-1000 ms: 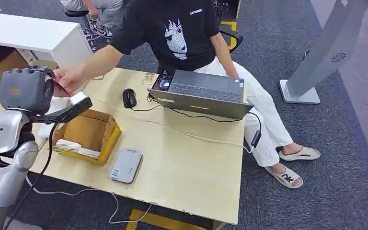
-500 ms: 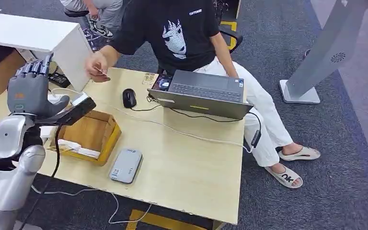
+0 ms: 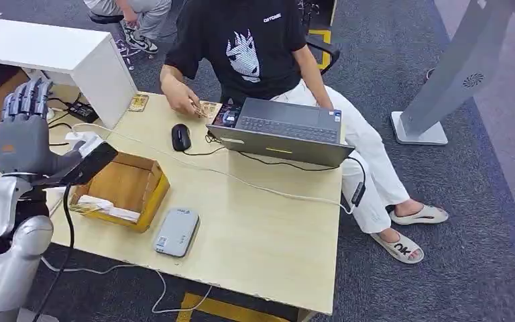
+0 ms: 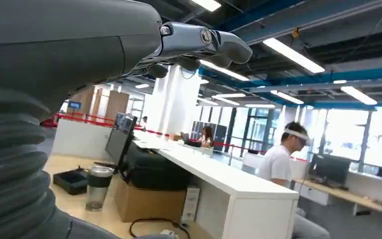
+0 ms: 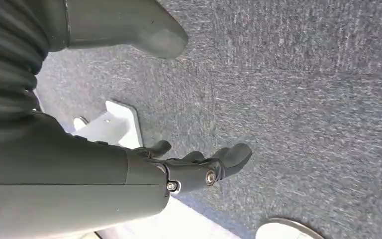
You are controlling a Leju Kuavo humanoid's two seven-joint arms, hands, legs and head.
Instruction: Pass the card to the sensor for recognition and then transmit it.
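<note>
Wooden tabletop [image 3: 261, 235] fills my head view, grey carpet around it. Nearest me, my left hand [image 3: 21, 127] is raised at the table's near-left corner, fingers straight and apart, holding nothing. Just beside it sits an open cardboard box [image 3: 122, 189], then the grey card reader [image 3: 176, 232] lying flat near the front edge. Farther off are a black mouse [image 3: 181, 137] and a laptop [image 3: 281, 131]. The card [image 3: 200, 111] is at the far edge in the seated person's hand [image 3: 186, 102], so I judge the handover done. Doing it well now means drawing the arm back slowly, staying above the box and the cables. My right wrist view adds what the head view lacks: my right hand [image 5: 199, 167] hanging over carpet, fingers open and extended, holding nothing.
</note>
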